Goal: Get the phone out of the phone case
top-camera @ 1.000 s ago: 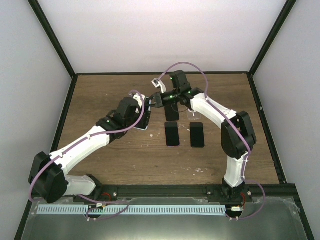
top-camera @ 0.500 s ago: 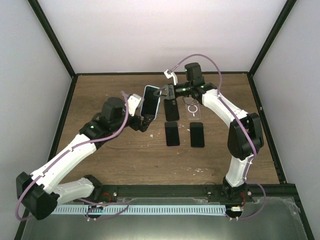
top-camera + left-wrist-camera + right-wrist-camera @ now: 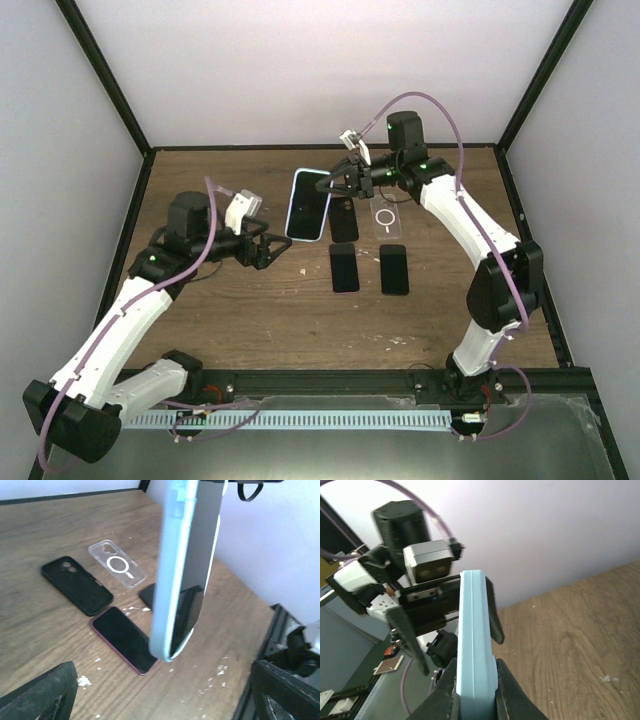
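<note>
While right gripper (image 3: 337, 181) clamps the phone (image 3: 308, 206), apparently hanging long-axis down, left gripper (image 3: 271, 250) gapes empty.

We see a brown wooden table (image 3: 300, 325), enclosed by plain white walls (image 3: 330, 70) and black frame posts (image 3: 107, 75).

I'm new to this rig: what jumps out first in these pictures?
A phone in a light-blue case hangs in the air over mid-table, pinched at one end by the right gripper. The left gripper stands open just to its left, and a clear ringed case lies on the table beside a black case.
</note>
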Available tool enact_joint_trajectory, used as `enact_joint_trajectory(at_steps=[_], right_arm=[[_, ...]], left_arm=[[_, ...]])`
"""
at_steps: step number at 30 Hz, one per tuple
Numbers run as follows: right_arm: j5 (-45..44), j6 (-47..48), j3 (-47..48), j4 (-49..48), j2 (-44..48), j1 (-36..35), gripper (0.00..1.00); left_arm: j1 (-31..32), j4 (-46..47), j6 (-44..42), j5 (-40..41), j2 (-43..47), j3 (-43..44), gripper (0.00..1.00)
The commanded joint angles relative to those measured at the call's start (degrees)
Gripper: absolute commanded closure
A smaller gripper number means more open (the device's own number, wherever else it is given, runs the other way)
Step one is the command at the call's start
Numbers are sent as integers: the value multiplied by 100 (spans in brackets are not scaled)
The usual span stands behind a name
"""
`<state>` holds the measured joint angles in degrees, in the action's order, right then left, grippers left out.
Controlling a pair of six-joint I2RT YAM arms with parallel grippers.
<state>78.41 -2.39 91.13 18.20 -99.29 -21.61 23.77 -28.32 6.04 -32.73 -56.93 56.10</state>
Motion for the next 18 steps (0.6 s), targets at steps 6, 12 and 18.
enact_joint_trajectory(at_steps=[6, 12, 18], right_arm=[[1095, 358, 325, 477, 518, 29, 99], [1042, 122, 142, 310, 616, 23, 99], [929, -133, 69, 171, 623, 22, 99]], left_arm=[[-947, 550, 547, -2260, 119, -514, 22], [-949, 881, 749, -2421, 24, -628, 31], [-756, 1324, 879, -2481, 193, -818, 36]])
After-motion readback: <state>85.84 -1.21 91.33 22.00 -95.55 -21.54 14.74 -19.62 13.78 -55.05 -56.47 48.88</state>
